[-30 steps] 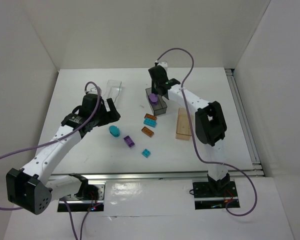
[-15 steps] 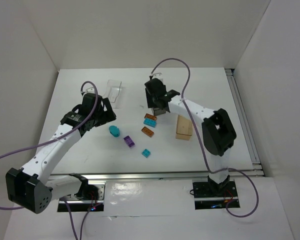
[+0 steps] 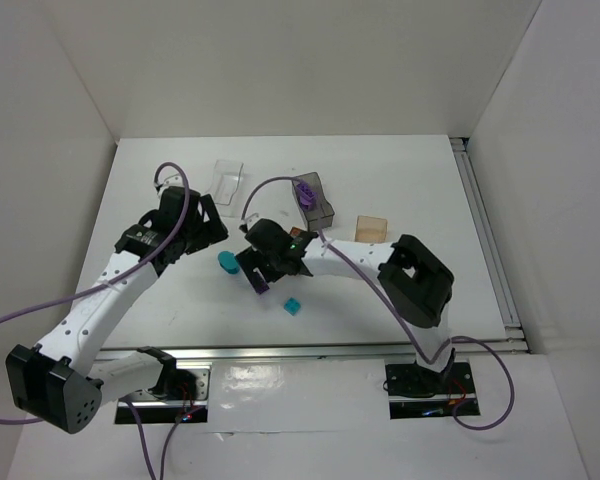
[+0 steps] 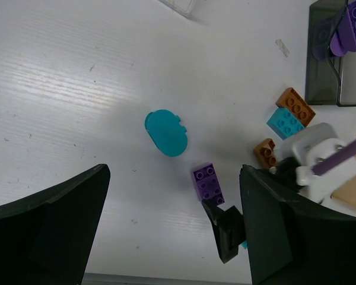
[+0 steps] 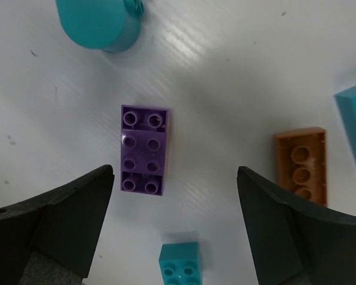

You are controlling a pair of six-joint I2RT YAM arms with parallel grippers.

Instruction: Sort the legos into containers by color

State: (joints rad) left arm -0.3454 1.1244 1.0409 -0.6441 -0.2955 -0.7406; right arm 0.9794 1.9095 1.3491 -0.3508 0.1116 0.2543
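My right gripper is open and hangs low over a purple lego brick, which lies just ahead of its left finger. A small teal brick sits clear of the jaws, untouched. Nearby are a teal oval, two orange-brown bricks and another teal brick. My left gripper is open and empty, above the table left of the teal oval. The smoky grey container holds purple legos.
The clear container stands at the back, behind my left gripper. The orange-tan container sits right of the grey one, partly under my right arm. White walls close in the table on three sides.
My right arm has swung from the grey container down and left to the purple brick, its jaws opening on the way. A purple lego stays in the grey container. The left gripper drifted slightly left.
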